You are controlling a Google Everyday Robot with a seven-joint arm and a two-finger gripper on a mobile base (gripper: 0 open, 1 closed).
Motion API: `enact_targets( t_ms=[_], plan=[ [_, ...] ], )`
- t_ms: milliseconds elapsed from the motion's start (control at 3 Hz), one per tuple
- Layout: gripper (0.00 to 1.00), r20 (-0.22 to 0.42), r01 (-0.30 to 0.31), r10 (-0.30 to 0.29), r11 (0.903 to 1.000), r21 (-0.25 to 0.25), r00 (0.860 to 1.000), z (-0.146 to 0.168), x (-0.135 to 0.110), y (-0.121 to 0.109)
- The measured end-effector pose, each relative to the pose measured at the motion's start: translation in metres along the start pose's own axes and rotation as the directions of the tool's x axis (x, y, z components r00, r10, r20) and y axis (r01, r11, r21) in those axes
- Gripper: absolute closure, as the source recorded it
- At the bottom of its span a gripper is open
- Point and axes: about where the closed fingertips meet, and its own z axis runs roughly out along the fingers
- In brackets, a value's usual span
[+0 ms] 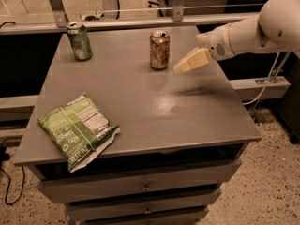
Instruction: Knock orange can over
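The orange can [160, 49] stands upright on the far middle of the grey table [140, 97], its silver pull-tab top showing. My gripper [180, 68] comes in from the right on the white arm. Its cream fingers point left and down, just right of the can at about mid-height, a small gap away and above the tabletop.
A green can [79, 41] stands upright at the table's far left corner. A green chip bag [76, 130] lies at the near left, overhanging the front edge. Drawers sit under the tabletop. A metal rail runs behind the table.
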Motion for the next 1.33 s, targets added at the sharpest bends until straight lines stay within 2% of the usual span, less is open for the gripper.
enact_targets(
  t_ms=[333, 667, 1000, 1333],
  plan=[
    [0.00, 0.130, -0.043, 0.051, 0.9970, -0.065, 0.990, 0.024, -0.022, 0.012],
    [0.00, 0.237, -0.053, 0.088, 0.9874, -0.149, 0.968, 0.046, -0.047, 0.036],
    [0.00, 0.327, -0.036, 0.110, 0.9739, -0.224, 0.939, 0.057, -0.070, 0.057],
    [0.00, 0.411, 0.022, 0.104, 0.9570, -0.289, 0.906, 0.052, -0.096, 0.079]
  ],
)
